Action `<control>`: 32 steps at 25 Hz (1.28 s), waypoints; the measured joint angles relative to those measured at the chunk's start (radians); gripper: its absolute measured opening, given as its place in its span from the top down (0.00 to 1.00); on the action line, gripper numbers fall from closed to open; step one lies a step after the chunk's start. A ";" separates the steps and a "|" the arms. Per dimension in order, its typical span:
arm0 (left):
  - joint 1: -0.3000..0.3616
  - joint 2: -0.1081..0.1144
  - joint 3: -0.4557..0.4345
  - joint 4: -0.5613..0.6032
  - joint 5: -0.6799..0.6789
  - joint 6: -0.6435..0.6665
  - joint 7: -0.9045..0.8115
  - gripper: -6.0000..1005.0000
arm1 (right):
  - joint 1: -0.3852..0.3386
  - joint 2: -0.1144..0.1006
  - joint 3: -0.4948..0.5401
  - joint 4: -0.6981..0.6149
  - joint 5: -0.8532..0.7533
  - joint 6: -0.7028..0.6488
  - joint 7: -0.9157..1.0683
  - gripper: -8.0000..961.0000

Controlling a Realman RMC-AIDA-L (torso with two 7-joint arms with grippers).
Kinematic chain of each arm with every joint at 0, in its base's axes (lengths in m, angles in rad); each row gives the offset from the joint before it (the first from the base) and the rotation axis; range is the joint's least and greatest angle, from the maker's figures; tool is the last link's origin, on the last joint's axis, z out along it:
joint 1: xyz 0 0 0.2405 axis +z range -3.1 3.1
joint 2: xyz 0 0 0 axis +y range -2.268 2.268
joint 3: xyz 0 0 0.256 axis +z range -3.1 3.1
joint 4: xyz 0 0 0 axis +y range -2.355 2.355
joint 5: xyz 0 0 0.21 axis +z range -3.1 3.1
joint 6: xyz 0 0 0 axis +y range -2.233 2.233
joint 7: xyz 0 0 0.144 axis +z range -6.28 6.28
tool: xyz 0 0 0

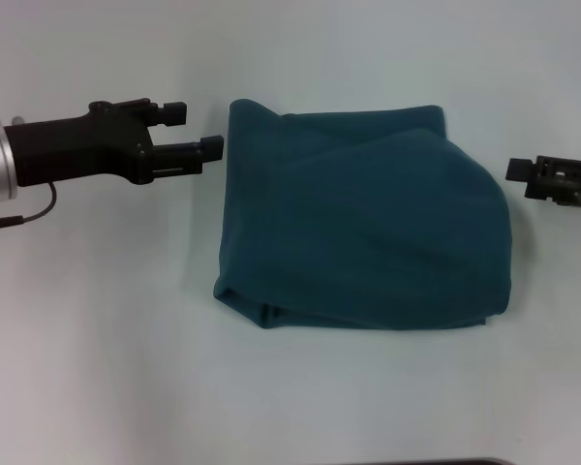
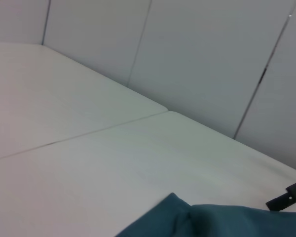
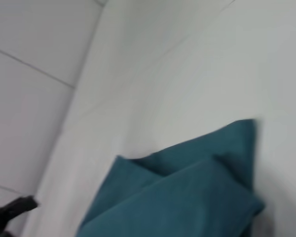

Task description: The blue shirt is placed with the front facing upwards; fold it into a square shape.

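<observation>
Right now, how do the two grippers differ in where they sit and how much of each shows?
The left gripper shows nearly whole, arm included, its open fingers almost at the shirt; the right gripper only pokes in from the picture's edge, with a clear gap to the shirt. The left sits level with the shirt's far edge, the right a little nearer. Both are black, empty, and point inward at the shirt.

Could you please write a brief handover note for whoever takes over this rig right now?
Left pincer: open, empty, just off the far left corner of the blue shirt, not touching it.
Right pincer: off the shirt's right edge, apart from it, holding nothing; its fingers cannot be judged.
The shirt lies on the white table, already folded into a compact, roughly square bundle; no lettering or sleeves showing.
Left to do: the right side bulges round and the near left corner shows loose layers; perhaps tidy these, then pull both arms clear.
</observation>
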 joint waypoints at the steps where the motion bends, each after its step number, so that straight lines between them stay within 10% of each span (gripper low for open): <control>1: -0.002 0.000 0.000 0.001 0.000 -0.004 -0.002 0.21 | 0.012 0.000 0.002 0.000 -0.017 -0.011 0.014 0.21; 14: 0.007 0.006 -0.012 0.017 0.019 -0.096 -0.033 0.21 | 0.073 -0.006 0.002 0.006 -0.090 0.025 0.124 0.15; 32: -0.004 -0.001 0.014 0.042 0.049 -0.108 -0.026 0.21 | 0.109 0.039 0.021 -0.064 -0.003 -0.073 0.070 0.15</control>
